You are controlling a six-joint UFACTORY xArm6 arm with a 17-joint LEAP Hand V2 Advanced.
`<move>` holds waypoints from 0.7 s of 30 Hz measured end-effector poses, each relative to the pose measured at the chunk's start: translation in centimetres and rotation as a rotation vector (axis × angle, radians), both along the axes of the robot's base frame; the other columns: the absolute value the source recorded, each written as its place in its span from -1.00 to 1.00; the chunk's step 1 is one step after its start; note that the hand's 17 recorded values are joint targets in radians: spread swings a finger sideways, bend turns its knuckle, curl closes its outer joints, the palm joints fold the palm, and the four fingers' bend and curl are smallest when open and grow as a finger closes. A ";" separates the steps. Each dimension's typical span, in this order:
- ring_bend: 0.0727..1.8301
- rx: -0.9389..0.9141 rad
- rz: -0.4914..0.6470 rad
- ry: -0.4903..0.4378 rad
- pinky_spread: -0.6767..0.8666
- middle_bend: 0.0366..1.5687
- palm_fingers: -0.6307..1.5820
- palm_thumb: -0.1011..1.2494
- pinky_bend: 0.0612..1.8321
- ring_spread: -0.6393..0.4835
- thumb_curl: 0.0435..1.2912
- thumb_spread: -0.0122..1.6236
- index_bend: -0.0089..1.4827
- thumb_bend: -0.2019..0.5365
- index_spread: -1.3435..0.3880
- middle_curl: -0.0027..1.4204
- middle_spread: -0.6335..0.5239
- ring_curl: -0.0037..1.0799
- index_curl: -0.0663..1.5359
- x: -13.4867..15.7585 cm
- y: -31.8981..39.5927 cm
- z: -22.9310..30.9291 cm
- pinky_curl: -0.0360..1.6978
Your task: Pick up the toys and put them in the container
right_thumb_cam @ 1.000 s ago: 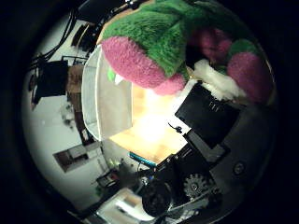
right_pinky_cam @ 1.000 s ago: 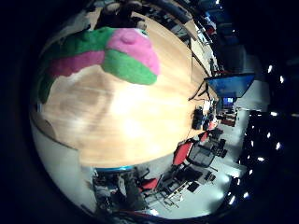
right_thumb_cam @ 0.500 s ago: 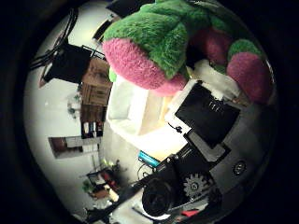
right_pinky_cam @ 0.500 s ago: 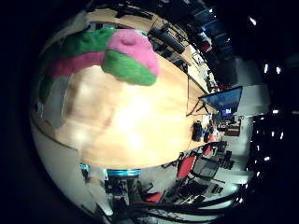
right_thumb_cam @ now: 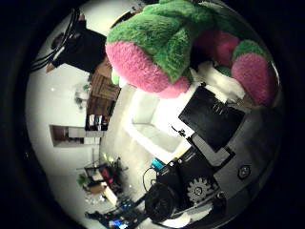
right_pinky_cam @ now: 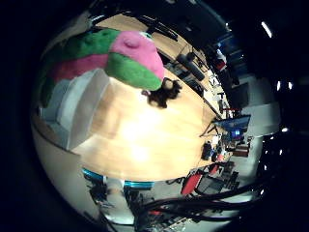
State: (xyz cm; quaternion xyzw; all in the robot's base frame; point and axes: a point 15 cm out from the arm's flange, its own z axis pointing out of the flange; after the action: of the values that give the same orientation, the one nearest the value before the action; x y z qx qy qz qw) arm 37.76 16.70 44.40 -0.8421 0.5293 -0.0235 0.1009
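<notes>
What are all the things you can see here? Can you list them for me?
plush toy: one, green and pink, right up against the palm, held above the table
small toy: one, dark, lying on the table
container: one, white, at the table's edge, below the plush toy
table: one, light wood, under everything
hand: one, black and white parts, fingers beside the plush toy

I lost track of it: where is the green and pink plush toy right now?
The plush toy is held close against the hand, lifted above the wooden table, with the white container just below and beside it.
</notes>
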 end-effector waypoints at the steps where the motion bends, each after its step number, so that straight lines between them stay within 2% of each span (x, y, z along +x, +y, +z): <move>1: 0.31 -0.002 0.012 0.007 -0.84 0.21 0.72 0.58 0.15 -0.41 -0.49 0.00 -0.43 -0.52 -0.13 -0.26 -0.56 -0.15 -0.11 0.1 1.0 -0.3 -0.45; 12: 0.30 -0.024 0.119 0.054 -0.84 0.21 0.71 0.58 0.16 -0.41 -0.49 0.01 -0.44 -0.52 -0.13 -0.27 -0.56 -0.15 -0.10 -0.3 9.0 -2.7 -0.44; 21: 0.30 -0.088 0.134 0.036 -0.83 0.21 0.71 0.58 0.16 -0.41 -0.49 0.01 -0.44 -0.52 -0.13 -0.27 -0.56 -0.15 -0.09 -0.2 9.7 -3.5 -0.44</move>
State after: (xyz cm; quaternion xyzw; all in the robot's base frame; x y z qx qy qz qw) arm 37.55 26.37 40.91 -0.8796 0.4718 -0.0247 0.0553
